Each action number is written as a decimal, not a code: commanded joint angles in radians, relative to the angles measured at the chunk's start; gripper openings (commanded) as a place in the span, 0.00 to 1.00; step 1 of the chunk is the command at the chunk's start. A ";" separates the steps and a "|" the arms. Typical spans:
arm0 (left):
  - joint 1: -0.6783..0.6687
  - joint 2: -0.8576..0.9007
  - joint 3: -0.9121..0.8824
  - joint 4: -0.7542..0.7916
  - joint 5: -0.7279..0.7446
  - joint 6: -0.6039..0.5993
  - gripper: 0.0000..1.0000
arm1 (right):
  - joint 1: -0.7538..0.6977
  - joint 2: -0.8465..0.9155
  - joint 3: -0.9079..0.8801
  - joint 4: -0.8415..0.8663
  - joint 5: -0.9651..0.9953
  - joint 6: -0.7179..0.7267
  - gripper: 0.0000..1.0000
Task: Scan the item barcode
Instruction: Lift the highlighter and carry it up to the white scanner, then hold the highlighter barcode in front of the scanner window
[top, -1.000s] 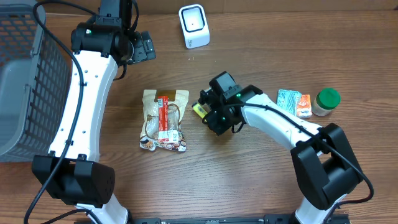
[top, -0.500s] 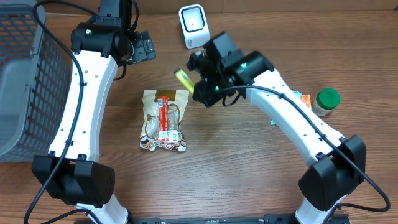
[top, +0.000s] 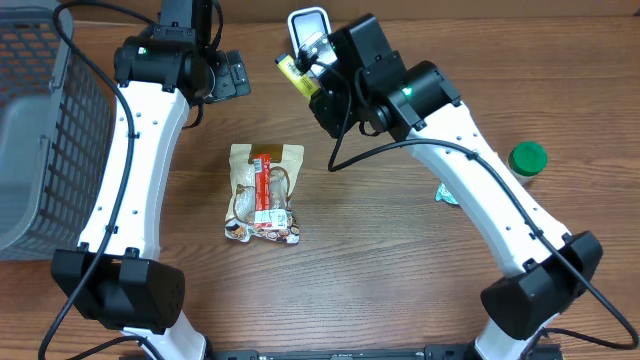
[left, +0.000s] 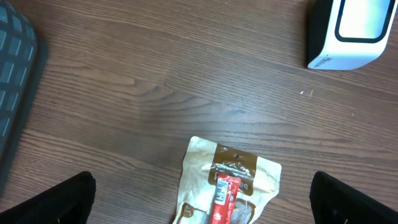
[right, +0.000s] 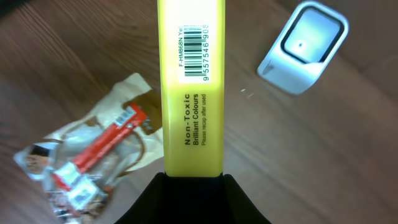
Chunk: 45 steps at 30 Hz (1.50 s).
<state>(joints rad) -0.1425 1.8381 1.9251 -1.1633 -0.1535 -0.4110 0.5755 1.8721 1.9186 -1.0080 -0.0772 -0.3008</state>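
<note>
Well left of the scanner (top: 308, 27), the left tool (top: 232, 74) hangs wide open, empty. A snack pouch (top: 263, 192) lies on the table nearer than the scanner. The right tool (right: 191, 182) is clamped on a yellow marker (right: 191, 87), just left of the scanner, label reading "F-HM868N", "Non-Toxic Brilliant Colours", "Please recap after used".

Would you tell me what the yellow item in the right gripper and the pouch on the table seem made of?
Yellow marker: likely smooth plastic, given its even sheen and printed barcode label. Pouch: apparently cream and brown printed plastic film with a clear window, creased and shiny.
</note>
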 joint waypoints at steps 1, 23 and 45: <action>-0.002 -0.026 0.021 0.000 -0.006 0.015 0.99 | 0.010 0.057 0.018 0.035 0.085 -0.101 0.04; -0.002 -0.026 0.020 0.000 -0.006 0.015 1.00 | -0.085 0.255 0.100 0.313 -0.041 -0.031 0.03; -0.002 -0.026 0.021 0.000 -0.006 0.015 1.00 | -0.277 0.568 0.100 0.966 -0.837 0.718 0.03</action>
<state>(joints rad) -0.1421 1.8381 1.9251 -1.1637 -0.1535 -0.4110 0.3473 2.4054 2.0056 -0.0811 -0.7368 0.1791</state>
